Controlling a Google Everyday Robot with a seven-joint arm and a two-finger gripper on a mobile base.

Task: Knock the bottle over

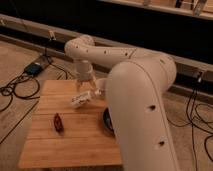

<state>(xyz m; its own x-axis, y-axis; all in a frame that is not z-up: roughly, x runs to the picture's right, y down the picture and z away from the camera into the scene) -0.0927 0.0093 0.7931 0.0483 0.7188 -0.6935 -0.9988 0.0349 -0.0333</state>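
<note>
Hand [86, 86] is well above the back-middle of the wooden surface [50, 145], hanging off the white arm [135, 100] that curves in from the right and fills most of the near side. The hand is partly open; its tip sits clear of the bottle, not touching.

Bottle [81, 99] is tipped hard over, lying nearly on its side on the surface just below and left of the hand, one end pointing down-left, the other up toward the hand. Whitish clear body with a pale label; the cap end is not clear from here.

Small dark red object [58, 123] lies flat on the surface, nearer the front-left, well apart from the bottle. White cup [100, 86] is just right of the hand, partly hidden by the arm. A dark round thing [106, 122] peeks out on the surface at the arm's edge, mostly covered.

On the floor to the left, black cables [15, 92] loop around, and a blue box [34, 68] sits near the back.
</note>
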